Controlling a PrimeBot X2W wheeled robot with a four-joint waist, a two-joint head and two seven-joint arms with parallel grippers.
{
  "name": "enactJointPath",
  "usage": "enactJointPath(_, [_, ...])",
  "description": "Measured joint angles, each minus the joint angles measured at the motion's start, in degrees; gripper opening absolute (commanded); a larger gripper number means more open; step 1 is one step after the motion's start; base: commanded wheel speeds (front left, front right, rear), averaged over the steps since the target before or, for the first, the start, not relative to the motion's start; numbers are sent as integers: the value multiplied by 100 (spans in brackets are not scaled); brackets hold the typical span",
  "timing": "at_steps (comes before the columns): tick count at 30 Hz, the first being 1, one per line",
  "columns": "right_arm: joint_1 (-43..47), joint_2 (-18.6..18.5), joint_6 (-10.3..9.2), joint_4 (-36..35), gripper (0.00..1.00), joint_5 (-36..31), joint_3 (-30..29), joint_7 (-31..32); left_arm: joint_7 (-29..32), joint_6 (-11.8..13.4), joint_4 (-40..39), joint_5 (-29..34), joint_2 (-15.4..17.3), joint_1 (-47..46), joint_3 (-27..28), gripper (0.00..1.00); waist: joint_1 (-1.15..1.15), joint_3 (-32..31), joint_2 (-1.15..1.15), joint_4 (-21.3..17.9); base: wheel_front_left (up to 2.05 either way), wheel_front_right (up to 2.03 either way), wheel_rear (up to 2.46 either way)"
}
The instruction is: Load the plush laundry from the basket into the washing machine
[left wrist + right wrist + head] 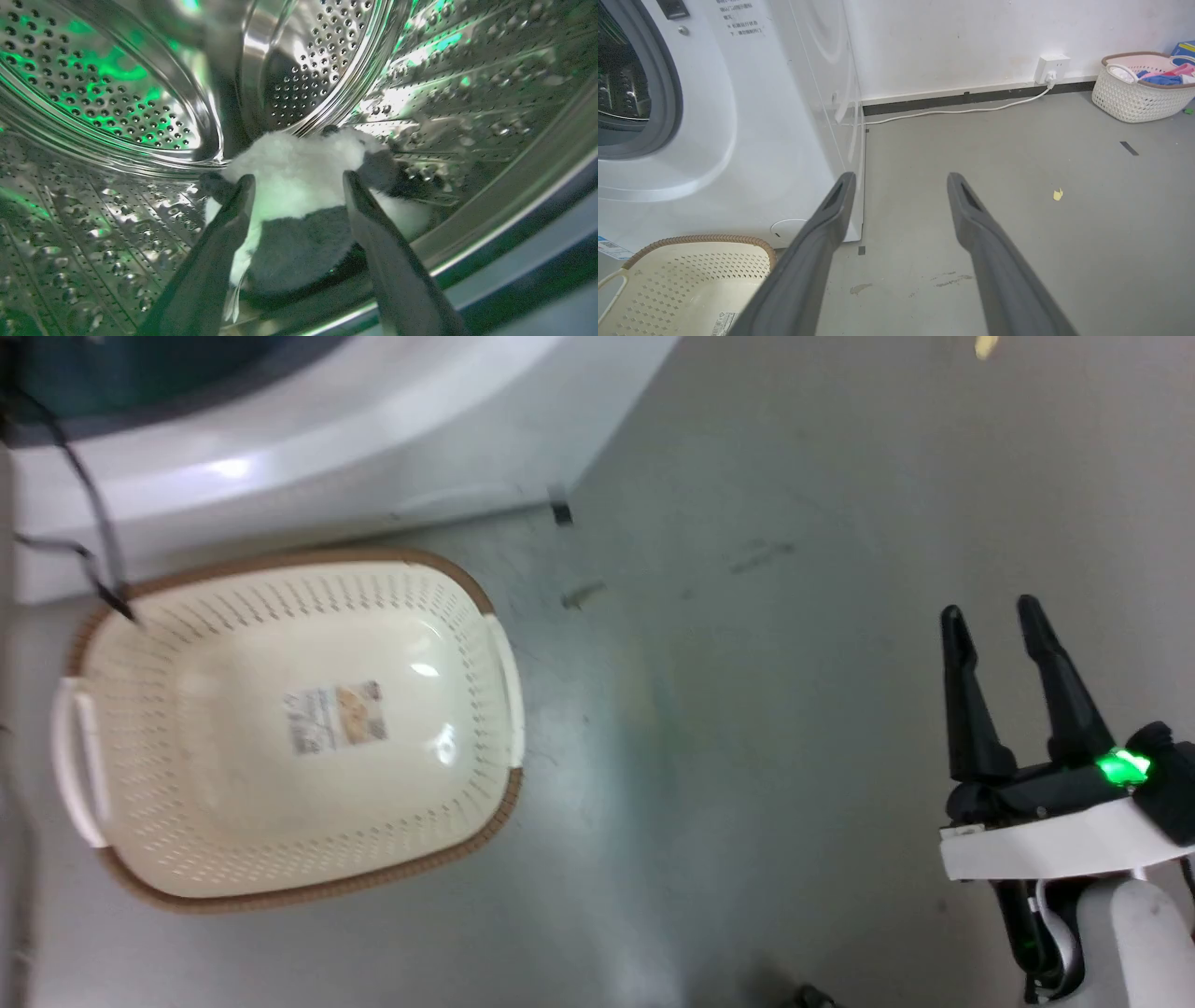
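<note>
Left tool (299, 178) wide around plush laundry (301, 161)

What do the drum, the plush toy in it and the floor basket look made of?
The drum looks like polished steel: mirror reflections, punched holes. The plush toy is fluffy pile fabric, white and dark, probably synthetic. The basket seems glossy moulded plastic, cream, perforated; its brown rim looks braided, material unclear.

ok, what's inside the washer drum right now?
The plush toy lies on the perforated wall of the drum, just ahead of the open left gripper. The toy covers its own underside and the drum wall beneath it.
</note>
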Motion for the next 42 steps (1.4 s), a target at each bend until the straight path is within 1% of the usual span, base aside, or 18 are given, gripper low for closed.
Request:
enactJointPath(3, [54,0,0,34,100,-197,-140,0,-503,0,162,-260,-212,493,118,100,0,-313,0,119,0,0,0])
enactJointPath(5, [124,-1,0,41,100,-323,-203,0,-725,-4,200,-390,-336,829,163,100,0,-543,0,214,0,0,0])
enactJointPath(8, [235,-1,0,44,100,-498,-266,0,-917,-8,111,-568,-524,1371,253,100,-1,-920,0,379,0,0,0])
enactJointPath(10, [303,2,0,48,100,-615,-283,0,-953,-57,-88,-765,-695,1837,374,100,-1,-1190,0,501,0,0,0])
enactJointPath(14, [534,-1,0,52,100,-822,-298,0,-966,-25,-1241,-936,-971,3002,631,100,-2,-1761,0,769,0,0,0])
enactJointPath(17, [731,1,0,58,100,-916,-286,0,-967,118,-2059,-923,-1187,3930,742,100,-3,-2157,0,1001,0,0,0])
enactJointPath(20, [895,1,0,107,100,-998,-292,0,-967,286,-2715,-904,-1436,4821,822,100,-3,-2509,0,1254,0,0,0])
enactJointPath(24, [1110,1,0,205,100,-1018,-243,0,-966,407,-3360,-855,-1680,5859,862,100,-2,-2910,0,1592,0,0,0])
enactJointPath(28, [1288,1,0,294,100,-1029,-165,0,-966,506,-3886,-934,-1846,6752,1099,100,-2,-3256,0,1860,0,0,0])
enactJointPath(31, [1452,0,0,334,100,-1034,-116,0,-966,534,-4265,-858,-1913,7382,1120,100,-2,-3478,0,2020,0,0,0])
enactJointPath(33, [1568,1,0,359,100,-1034,-74,0,-967,628,-4477,-636,-1922,7710,1066,100,-2,-3598,0,2115,0,0,0])
enactJointPath(35, [1662,1,0,376,100,-1079,-46,0,-966,757,-4599,-236,-1876,7956,925,100,-2,-3683,0,2204,0,0,0])
enactJointPath(37, [1771,0,0,383,100,-1090,-82,0,-966,881,-4809,-164,-1971,8243,947,100,-1,-3778,0,2323,0,0,0])
enactJointPath(39, [1802,0,0,396,100,-1085,-86,0,-966,889,-4822,-225,-2034,8338,989,100,-1,-3799,0,2361,0,0,0])
enactJointPath(42, [1846,1,0,442,100,-1059,-89,0,-966,814,-4788,-151,-2036,8427,959,100,0,-3812,0,2396,0,0,0])
